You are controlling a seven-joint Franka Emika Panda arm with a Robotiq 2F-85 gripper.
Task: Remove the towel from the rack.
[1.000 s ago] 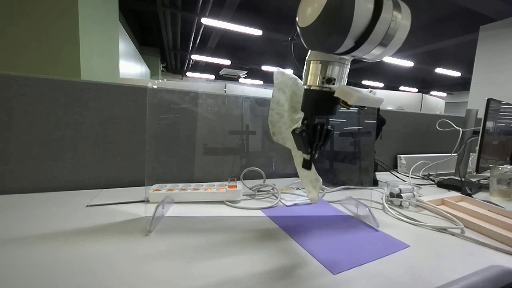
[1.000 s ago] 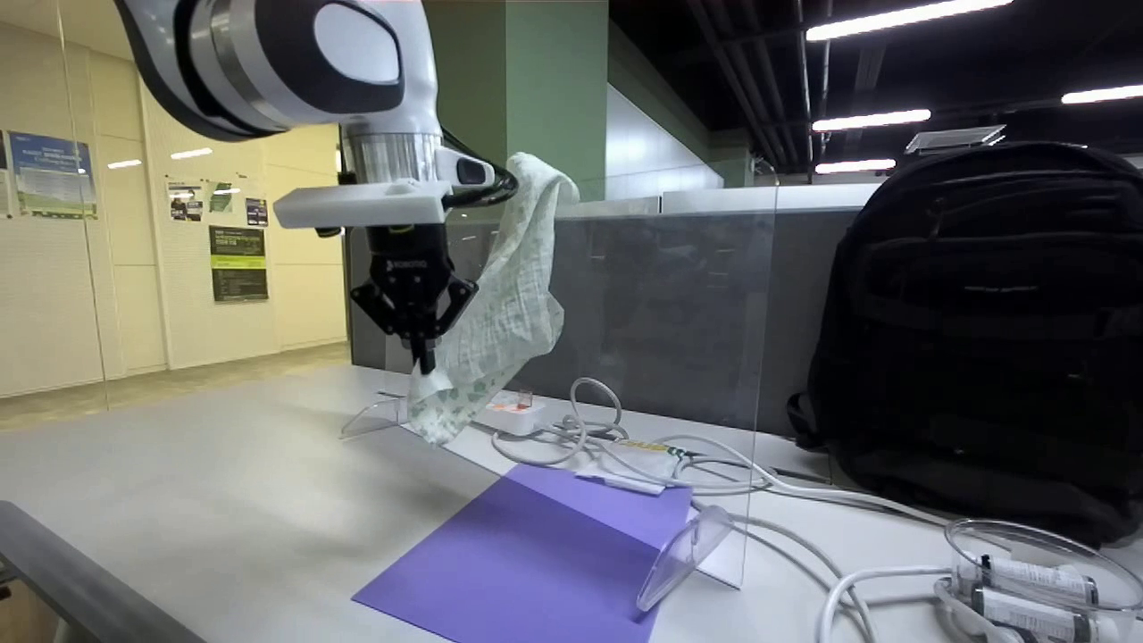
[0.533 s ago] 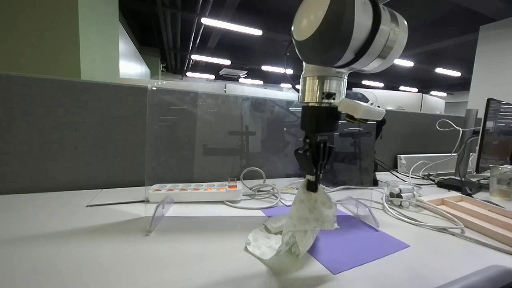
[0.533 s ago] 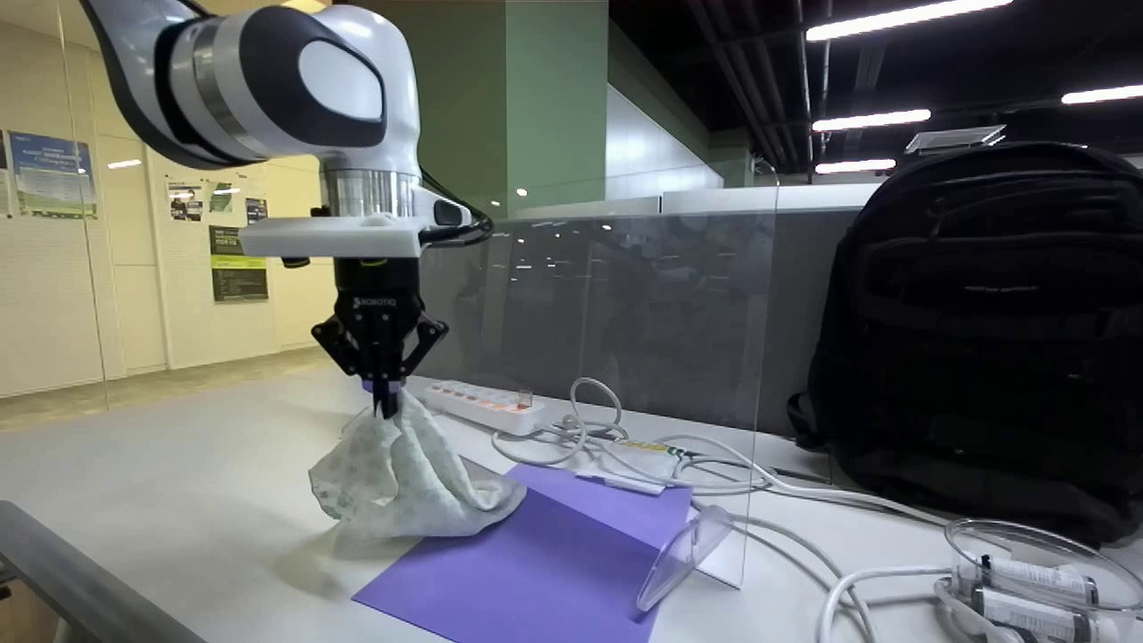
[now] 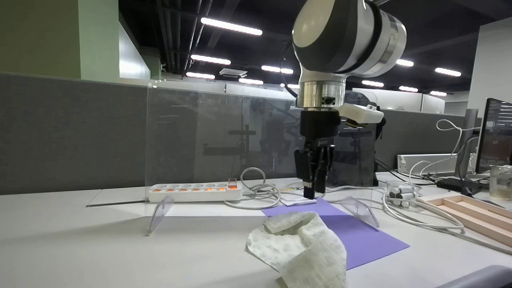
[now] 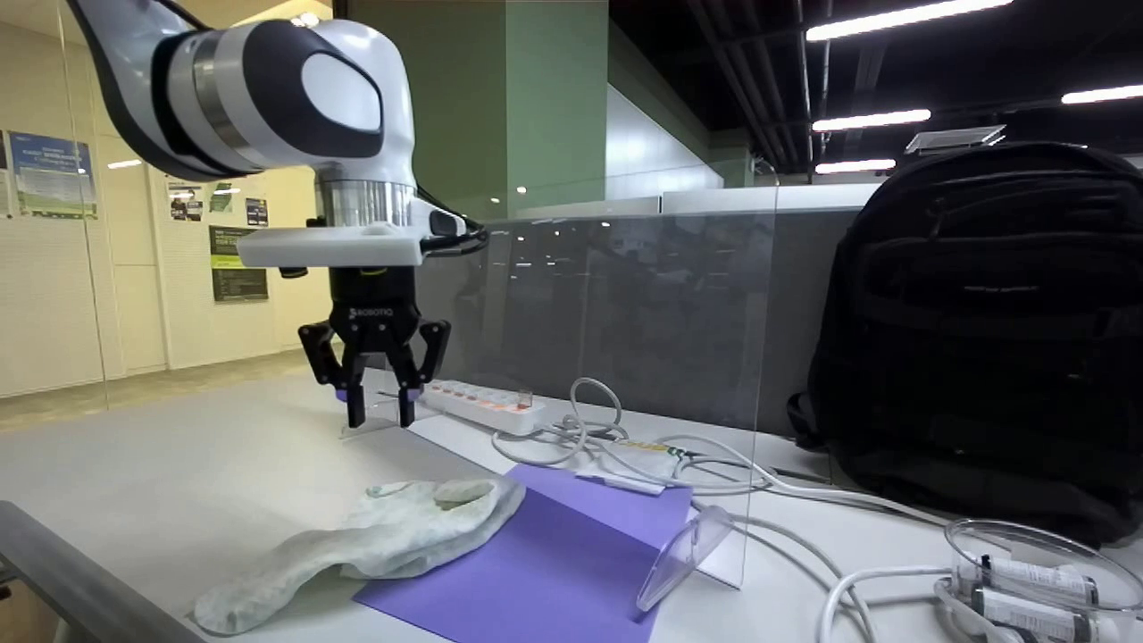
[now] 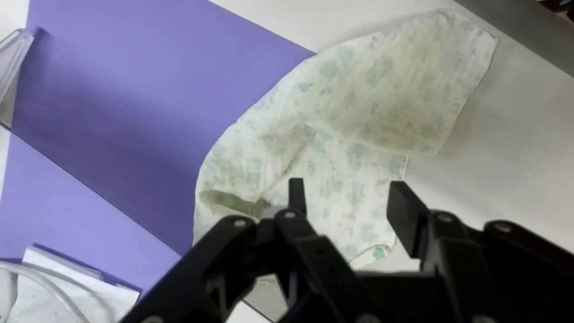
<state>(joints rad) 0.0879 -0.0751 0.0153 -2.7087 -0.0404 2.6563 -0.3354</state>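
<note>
The towel point(image 5: 308, 252), whitish with faint green print, lies crumpled on the desk, partly over the purple sheet; it also shows in an exterior view point(image 6: 420, 536) and the wrist view point(image 7: 358, 98). My gripper point(image 6: 382, 416) is open and empty above the towel, with its fingers apart and clear of the cloth. It shows in an exterior view point(image 5: 315, 193) and in the wrist view point(image 7: 346, 190), where the towel lies below the fingers. The rack appears to be the clear upright panel point(image 5: 192, 136) on clear feet; no towel hangs on it.
A purple sheet point(image 5: 360, 240) lies under the panel. A white power strip point(image 5: 196, 193) and cables point(image 6: 750, 482) lie behind it. A black backpack point(image 6: 982, 339), a clear cup with small bottles point(image 6: 1036, 580) and a pinkish tray point(image 5: 472, 216) stand around the desk.
The towel came down with my gripper from up by the panel to the desk. The fingers then opened and the towel dropped crumpled. The gripper has stayed just above.
</note>
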